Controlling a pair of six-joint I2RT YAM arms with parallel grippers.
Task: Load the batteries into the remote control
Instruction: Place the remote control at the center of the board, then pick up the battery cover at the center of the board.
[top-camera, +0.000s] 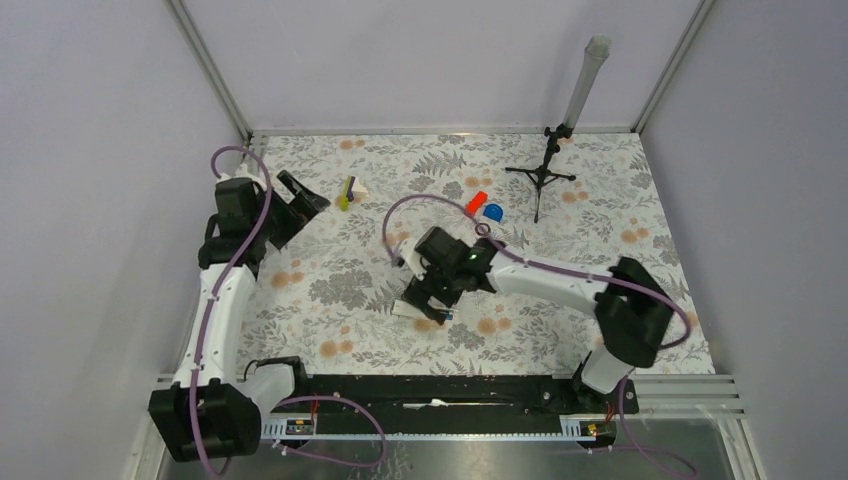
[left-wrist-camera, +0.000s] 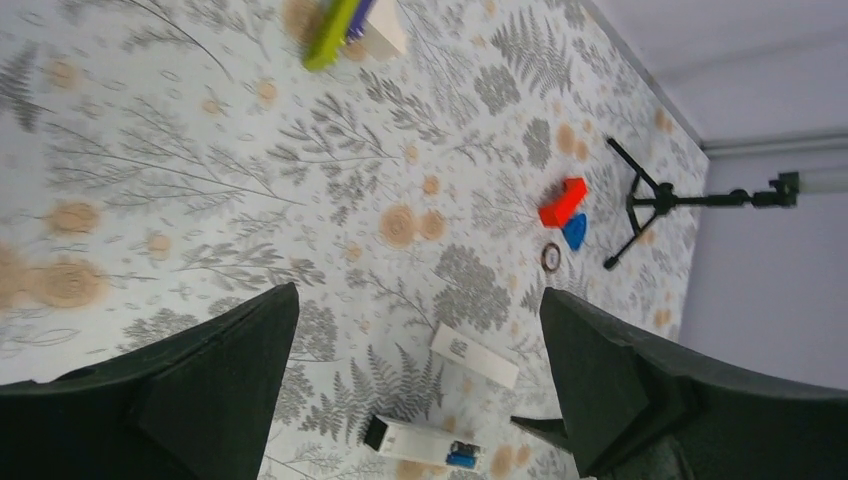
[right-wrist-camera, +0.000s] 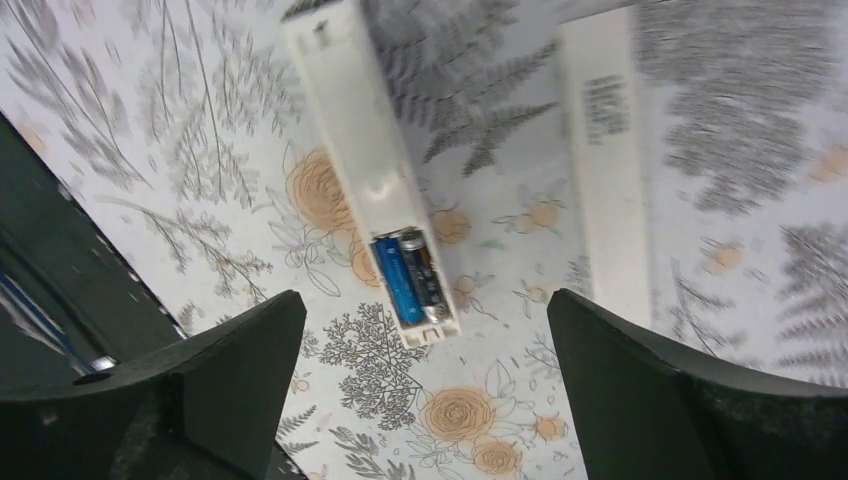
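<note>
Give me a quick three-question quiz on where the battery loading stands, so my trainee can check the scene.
1. True or false: the right gripper is shut on the remote control.
2. Where are the batteries? A: in the remote's recess. B: loose on the table. C: beside the tripod.
3. Fill in: the flat white strip lies ___ the remote, not on it.
Key: 1 false, its jaws stand open above the remote; 2 A; 3 beside.

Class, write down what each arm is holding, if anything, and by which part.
Nothing is held. The left gripper and right gripper both show jaws wide apart and empty; the remote control lies free below the right one.
</note>
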